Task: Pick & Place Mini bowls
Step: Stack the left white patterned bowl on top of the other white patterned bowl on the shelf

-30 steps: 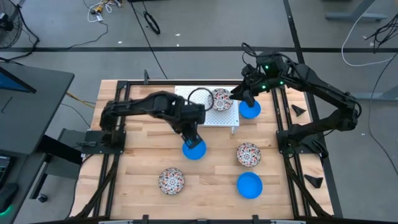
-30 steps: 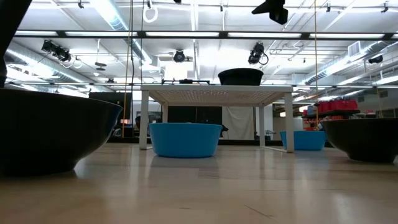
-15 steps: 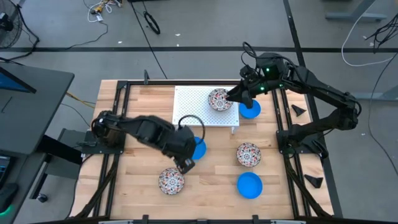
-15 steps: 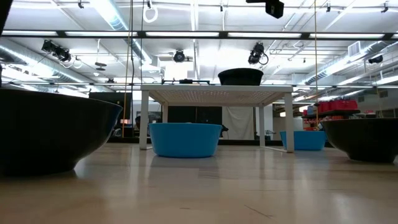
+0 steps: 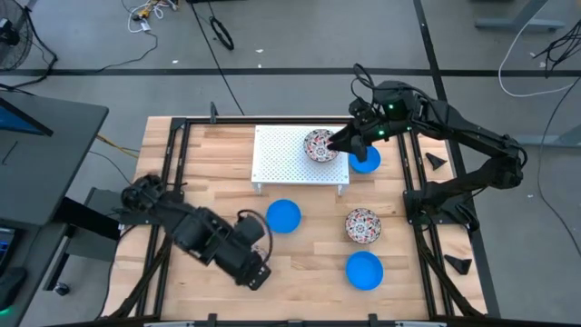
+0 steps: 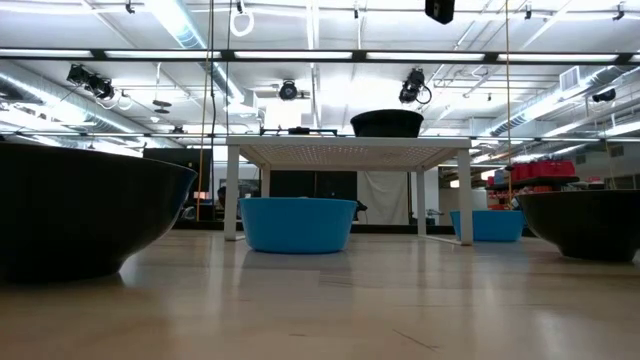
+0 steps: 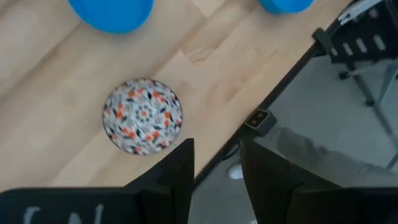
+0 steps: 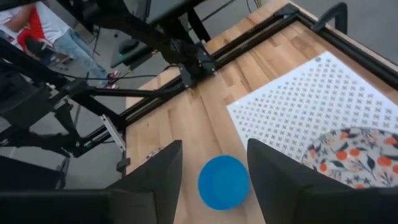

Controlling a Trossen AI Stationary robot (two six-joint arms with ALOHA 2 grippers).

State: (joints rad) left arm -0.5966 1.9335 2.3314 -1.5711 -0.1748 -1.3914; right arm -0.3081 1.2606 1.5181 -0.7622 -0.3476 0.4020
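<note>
Two grippers, both with jaws apart and nothing in them.

Left gripper: raised over the front-left part of the table, arm stretched across from the left side. Wrist view shows its fingers parted with a clear gap. Just beyond them sits a floral bowl, upright on the wood and untouched. From above the gripper hides this bowl.

Right gripper: raised over the right end of the white perforated rack at the back of the table. Its fingers are spread and hold nothing.

- A second floral bowl is on top of the rack, right beside that gripper.
- One blue bowl is on the table just off the rack's right end, partly covered by the arm.
- Another blue bowl is in front of the rack, near mid-table.
- A third floral bowl is right of it.
- The last blue bowl is nearer the front edge, directly before that floral one.
</note>
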